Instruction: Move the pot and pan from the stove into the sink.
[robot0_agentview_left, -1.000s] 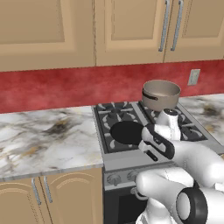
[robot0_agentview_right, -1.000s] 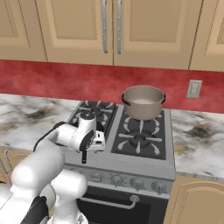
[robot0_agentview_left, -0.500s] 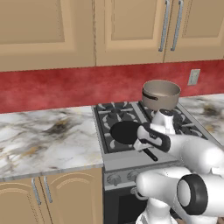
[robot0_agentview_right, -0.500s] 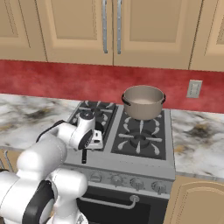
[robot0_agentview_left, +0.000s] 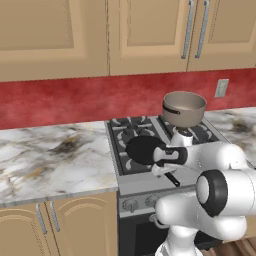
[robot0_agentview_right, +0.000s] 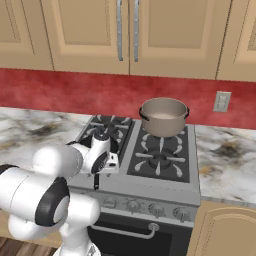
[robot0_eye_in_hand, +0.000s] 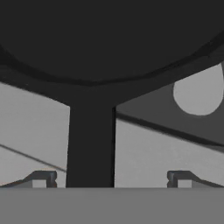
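The frying pan (robot0_agentview_left: 144, 149) is lying with its handle (robot0_eye_in_hand: 90, 144) between the wide-open jaws, seemingly off-centre, so centring before closing is sounding wise.

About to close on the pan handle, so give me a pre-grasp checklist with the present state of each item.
1. Jaws open: ok. The gripper has its tips spread wide.
2. Handle between the tips: ok. The pan handle runs up between them, nearer the left tip in the hand view.
3. Pan seated on the stove: ok. The pan lies slightly tilted on the front left grate of the stove.
4. Pot clear of the arm: ok. The pot stands on the rear burner, apart from the gripper.
5. Tips low enough to clamp the handle: cannot tell.
6. Path to the sink: cannot tell.
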